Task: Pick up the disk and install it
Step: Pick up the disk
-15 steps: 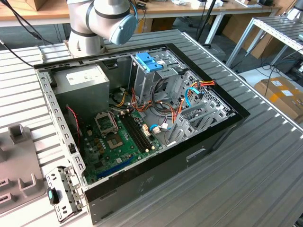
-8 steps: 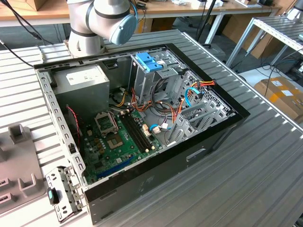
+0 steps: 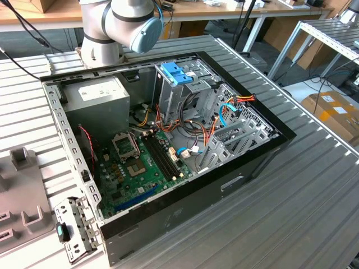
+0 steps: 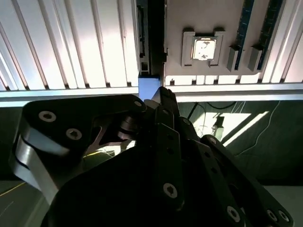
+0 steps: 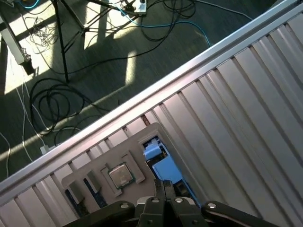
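Note:
The disk (image 5: 158,163) stands on edge in a slot of a grey parts holder (image 5: 90,170) and shows its light-blue carrier rail. In the second wrist view the same blue edge (image 4: 150,87) lies just beyond the fingertips. My gripper (image 5: 164,185) hangs right over the disk's near end with its two black fingers pressed close together. In the second wrist view the gripper (image 4: 163,97) almost reaches the blue rail; I cannot tell whether it touches. The open computer case (image 3: 168,140) lies on the ribbed metal table in the exterior view.
A processor chip (image 5: 121,175) sits in a pocket of the holder beside the disk. Inside the case a tall metal drive cage (image 3: 185,98) carries a blue plastic bracket (image 3: 175,73). The arm's base (image 3: 112,28) stands behind the case. Cables cover the floor past the table edge (image 5: 71,94).

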{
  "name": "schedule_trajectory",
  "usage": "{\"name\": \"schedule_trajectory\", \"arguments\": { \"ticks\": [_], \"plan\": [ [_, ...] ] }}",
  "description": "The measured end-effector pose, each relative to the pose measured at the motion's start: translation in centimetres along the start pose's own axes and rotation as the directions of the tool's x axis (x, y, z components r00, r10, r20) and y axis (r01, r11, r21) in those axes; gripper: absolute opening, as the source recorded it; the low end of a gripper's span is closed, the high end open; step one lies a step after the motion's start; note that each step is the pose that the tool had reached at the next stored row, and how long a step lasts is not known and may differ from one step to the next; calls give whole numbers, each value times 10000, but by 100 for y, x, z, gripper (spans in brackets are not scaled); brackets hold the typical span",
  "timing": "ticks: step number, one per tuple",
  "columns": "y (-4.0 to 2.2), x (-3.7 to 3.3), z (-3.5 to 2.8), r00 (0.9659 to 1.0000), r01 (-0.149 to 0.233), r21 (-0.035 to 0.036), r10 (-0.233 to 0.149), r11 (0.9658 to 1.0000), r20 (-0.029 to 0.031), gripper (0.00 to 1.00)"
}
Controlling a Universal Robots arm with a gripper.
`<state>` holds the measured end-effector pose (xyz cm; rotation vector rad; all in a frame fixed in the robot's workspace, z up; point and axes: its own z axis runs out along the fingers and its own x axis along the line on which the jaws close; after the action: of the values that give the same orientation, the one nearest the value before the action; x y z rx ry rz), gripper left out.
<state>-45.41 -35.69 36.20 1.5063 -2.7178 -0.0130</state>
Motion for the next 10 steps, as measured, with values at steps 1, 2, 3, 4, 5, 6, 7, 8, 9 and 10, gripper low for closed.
{"name": "schedule_trajectory", "arguments": {
  "ticks": [1, 2, 3, 4, 5, 6, 7, 8, 9, 10],
  "plan": [
    [0, 0, 1, 9999, 131, 7, -131, 9999, 0, 11],
    [0, 0, 1, 9996, 289, 15, -289, 9996, -1, 11],
    [0, 0, 1, 9991, 430, 21, -430, 9991, -4, 11],
    [0, 0, 1, 9983, 581, 26, -581, 9983, -6, 11],
    [0, 0, 0, 9971, 767, 33, -767, 9971, -10, 11],
    [0, 0, 0, 9960, 899, 39, -899, 9959, -12, 11],
    [0, 0, 1, 9926, 1212, 51, -1212, 9926, -19, 11],
    [0, 0, 0, 9895, 1447, 60, -1447, 9895, -23, 11],
    [0, 0, 0, 9853, 1708, 73, -1708, 9853, -28, 11],
    [0, 0, 0, 9822, 1876, 81, -1876, 9822, -31, 11]
  ]
}}
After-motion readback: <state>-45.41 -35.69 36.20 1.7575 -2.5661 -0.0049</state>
